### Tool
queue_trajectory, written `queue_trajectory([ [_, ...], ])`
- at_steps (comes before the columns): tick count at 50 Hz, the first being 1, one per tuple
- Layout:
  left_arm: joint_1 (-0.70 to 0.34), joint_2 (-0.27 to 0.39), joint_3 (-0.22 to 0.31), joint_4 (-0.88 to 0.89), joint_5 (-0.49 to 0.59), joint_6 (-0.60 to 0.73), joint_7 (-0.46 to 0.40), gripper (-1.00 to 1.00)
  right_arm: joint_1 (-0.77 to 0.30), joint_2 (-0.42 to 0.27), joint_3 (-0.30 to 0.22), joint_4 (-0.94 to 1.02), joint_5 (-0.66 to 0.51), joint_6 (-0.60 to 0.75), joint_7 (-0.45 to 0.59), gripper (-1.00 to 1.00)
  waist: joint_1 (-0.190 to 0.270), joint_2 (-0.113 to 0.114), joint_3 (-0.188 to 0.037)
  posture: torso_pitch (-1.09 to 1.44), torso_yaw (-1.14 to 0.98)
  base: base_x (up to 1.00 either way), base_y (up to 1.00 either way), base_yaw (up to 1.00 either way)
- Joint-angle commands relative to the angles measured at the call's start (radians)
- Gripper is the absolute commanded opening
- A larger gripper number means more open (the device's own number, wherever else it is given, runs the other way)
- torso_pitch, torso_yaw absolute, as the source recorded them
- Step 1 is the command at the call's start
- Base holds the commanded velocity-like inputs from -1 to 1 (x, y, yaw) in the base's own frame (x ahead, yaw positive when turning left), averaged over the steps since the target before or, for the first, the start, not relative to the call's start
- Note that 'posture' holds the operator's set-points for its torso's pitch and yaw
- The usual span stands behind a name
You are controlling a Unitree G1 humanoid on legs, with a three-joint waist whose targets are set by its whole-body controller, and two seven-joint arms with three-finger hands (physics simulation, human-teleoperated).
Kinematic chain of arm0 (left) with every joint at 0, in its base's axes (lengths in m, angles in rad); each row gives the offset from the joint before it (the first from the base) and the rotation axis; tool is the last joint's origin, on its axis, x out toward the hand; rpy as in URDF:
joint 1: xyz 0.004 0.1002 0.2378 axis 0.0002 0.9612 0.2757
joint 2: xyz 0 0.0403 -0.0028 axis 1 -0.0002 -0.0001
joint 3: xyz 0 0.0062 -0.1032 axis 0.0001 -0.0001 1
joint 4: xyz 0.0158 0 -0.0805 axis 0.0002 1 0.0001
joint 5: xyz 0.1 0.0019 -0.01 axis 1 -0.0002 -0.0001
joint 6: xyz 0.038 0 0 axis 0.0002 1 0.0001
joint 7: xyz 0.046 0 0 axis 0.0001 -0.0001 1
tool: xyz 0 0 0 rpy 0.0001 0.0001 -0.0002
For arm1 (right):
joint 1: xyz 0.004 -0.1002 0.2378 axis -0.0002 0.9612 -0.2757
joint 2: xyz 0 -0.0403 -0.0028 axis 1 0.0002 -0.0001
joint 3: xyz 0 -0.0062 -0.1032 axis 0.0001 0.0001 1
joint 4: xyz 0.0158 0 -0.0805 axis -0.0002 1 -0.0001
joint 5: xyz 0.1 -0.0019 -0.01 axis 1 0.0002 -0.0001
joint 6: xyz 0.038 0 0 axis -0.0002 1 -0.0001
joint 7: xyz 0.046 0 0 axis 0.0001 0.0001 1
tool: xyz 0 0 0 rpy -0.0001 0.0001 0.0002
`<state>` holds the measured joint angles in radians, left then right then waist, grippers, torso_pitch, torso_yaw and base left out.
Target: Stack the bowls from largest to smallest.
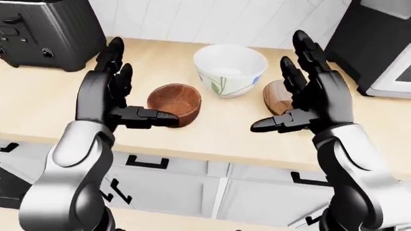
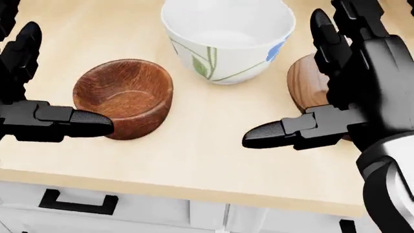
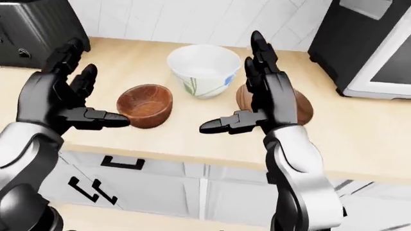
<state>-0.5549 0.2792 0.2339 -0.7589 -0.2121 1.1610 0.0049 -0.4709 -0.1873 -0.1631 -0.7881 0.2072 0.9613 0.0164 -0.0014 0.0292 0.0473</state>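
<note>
My head view looks steeply down and close onto the counter [image 2: 194, 160], its drawer fronts just showing at six o'clock. My two eye views sit higher and farther off, tilted down less, taking in my forearms, the tiled wall at twelve o'clock and the cabinets [image 1: 218, 192] below. All three share the white bowl [image 2: 226, 39], both wooden bowls and my raised hands; the right-eye view sees everything shifted toward nine o'clock.
</note>
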Motion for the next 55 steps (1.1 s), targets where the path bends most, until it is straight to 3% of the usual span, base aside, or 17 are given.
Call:
queue_trajectory([
  [1,-0.041,0.003,-0.005,-0.033,-0.008,-0.029,-0.006,1.0,-0.016,-0.012,-0.029,-0.037,0.0,-0.026,-0.016,1.0,-0.016,0.02,-0.024,0.0,0.0,0.0,0.0,-1.0],
  [7,-0.046,0.001,-0.015,-0.024,-0.003,-0.038,-0.006,1.0,-0.008,-0.019,-0.039,-0.042,0.025,-0.036,-0.024,1.0,0.003,0.004,-0.023,0.0,0.0,0.0,0.0,-0.96],
  [12,-0.069,0.006,-0.006,-0.043,-0.009,-0.002,-0.01,1.0,-0.01,-0.027,-0.022,-0.026,0.019,-0.046,-0.022,1.0,0.016,-0.058,-0.024,0.0,0.0,0.0,0.0,0.0],
  [13,-0.069,0.009,0.0,-0.042,-0.011,-0.002,-0.012,1.0,-0.012,-0.028,-0.019,-0.025,0.017,-0.045,-0.021,1.0,0.016,-0.081,-0.049,0.0,0.0,0.25,0.0,0.0],
  [14,-0.065,0.012,0.006,-0.039,-0.013,-0.008,-0.015,1.0,-0.014,-0.027,-0.016,-0.026,0.014,-0.042,-0.02,1.0,0.008,-0.039,-0.012,0.0,0.0,0.39,0.0,0.0],
  [16,-0.065,0.018,0.018,-0.048,-0.021,0.002,-0.015,1.0,-0.02,-0.026,-0.016,-0.039,0.013,-0.026,-0.023,1.0,0.009,-0.057,0.011,0.0,0.0,0.43,0.0,0.0],
  [19,-0.085,0.03,0.035,-0.065,-0.038,0.036,-0.01,1.0,-0.037,-0.025,-0.018,-0.062,0.018,0.007,-0.026,1.0,0.003,-0.05,0.003,0.0,0.0,0.44,0.0,0.0],
  [23,-0.095,0.036,0.046,-0.072,-0.059,0.049,0.003,1.0,-0.043,-0.026,-0.013,-0.055,0.017,-0.002,-0.024,1.0,-0.003,-0.015,0.014,0.0,0.0,0.43,0.0,0.0],
  [25,-0.091,0.037,0.043,-0.064,-0.062,0.037,0.006,1.0,-0.043,-0.026,-0.015,-0.051,0.017,-0.006,-0.022,1.0,-0.01,0.019,0.01,0.0,0.0,0.43,0.0,0.0],
  [27,-0.083,0.039,0.043,-0.062,-0.067,0.028,0.008,1.0,-0.043,-0.023,-0.019,-0.054,0.02,-0.015,-0.021,1.0,-0.005,0.096,-0.014,0.0,0.0,0.34,0.0,0.0],
  [28,-0.083,0.041,0.046,-0.064,-0.071,0.032,0.012,1.0,-0.045,-0.021,-0.024,-0.057,0.025,-0.016,-0.024,1.0,0.002,0.047,0.021,0.0,0.0,0.0,0.0,0.0],
  [29,-0.083,0.042,0.047,-0.065,-0.075,0.032,0.014,1.0,-0.044,-0.022,-0.025,-0.058,0.027,-0.017,-0.025,1.0,-0.012,0.052,-0.003,0.0,0.0,0.0,0.0,0.0],
  [31,-0.084,0.045,0.046,-0.063,-0.08,0.03,0.018,1.0,-0.042,-0.027,-0.029,-0.05,0.03,-0.029,-0.025,1.0,-0.012,0.027,-0.009,0.0,0.0,0.0,0.0,0.0],
  [34,-0.088,0.049,0.048,-0.069,-0.089,0.038,0.023,1.0,-0.032,-0.035,-0.038,-0.059,0.035,-0.031,-0.023,1.0,-0.002,-0.041,-0.005,0.0,0.0,0.0,0.0,0.0],
  [38,-0.089,0.055,0.054,-0.081,-0.102,0.049,0.028,1.0,-0.046,-0.055,-0.056,-0.096,0.056,0.013,-0.026,1.0,0.0,-0.028,-0.023,0.0,0.0,0.0,0.0,0.0],
  [48,-0.113,0.09,0.124,-0.206,-0.166,0.195,0.028,1.0,-0.055,-0.115,-0.081,-0.173,0.055,0.099,-0.001,1.0,-0.005,-0.019,-0.021,0.0,0.0,0.0,0.0,0.0],
  [55,-0.113,0.109,0.163,-0.256,-0.193,0.244,0.009,1.0,-0.004,-0.225,0.01,-0.206,-0.207,0.073,0.087,1.0,-0.002,-0.023,-0.011,0.0,0.0,0.0,0.0,0.0],
])
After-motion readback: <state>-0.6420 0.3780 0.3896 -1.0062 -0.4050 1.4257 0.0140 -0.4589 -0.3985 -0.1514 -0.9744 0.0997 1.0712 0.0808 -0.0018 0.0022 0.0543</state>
